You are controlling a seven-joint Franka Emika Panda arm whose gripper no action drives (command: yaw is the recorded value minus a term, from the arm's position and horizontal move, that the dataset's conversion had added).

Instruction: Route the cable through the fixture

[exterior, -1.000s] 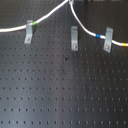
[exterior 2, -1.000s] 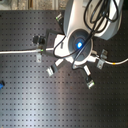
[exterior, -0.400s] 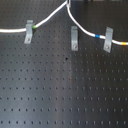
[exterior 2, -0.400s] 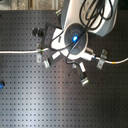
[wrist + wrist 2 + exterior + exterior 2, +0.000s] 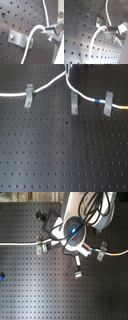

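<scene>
The cable (image 5: 50,85) lay across the far part of the black perforated board (image 5: 60,159), and every place below is given from the middle clip (image 5: 74,103) in the first exterior view. To that clip's left the cord ran through the left clip (image 5: 28,96), its green band (image 5: 33,92) at the clip. To the right it passed the right clip (image 5: 107,104), with a blue band (image 5: 98,100) just before that clip and a yellow one just past it. Above the middle clip the cord rose in a peak to the gripper (image 5: 47,31), so it had not yet dropped into the middle clip.

In both wrist views the fingers (image 5: 112,28) were clamped on the cable, which bent away toward a bracket (image 5: 18,38) beside them.

The step in hand appeared to be seating the lifted stretch in the middle clip. To do it well, the arm would probably need to keep the grip firm, bring the cord directly over the clip's opening, and lower it without dragging the seated ends out of the outer clips. Too much slack could let the cord slip beside the clip.
</scene>
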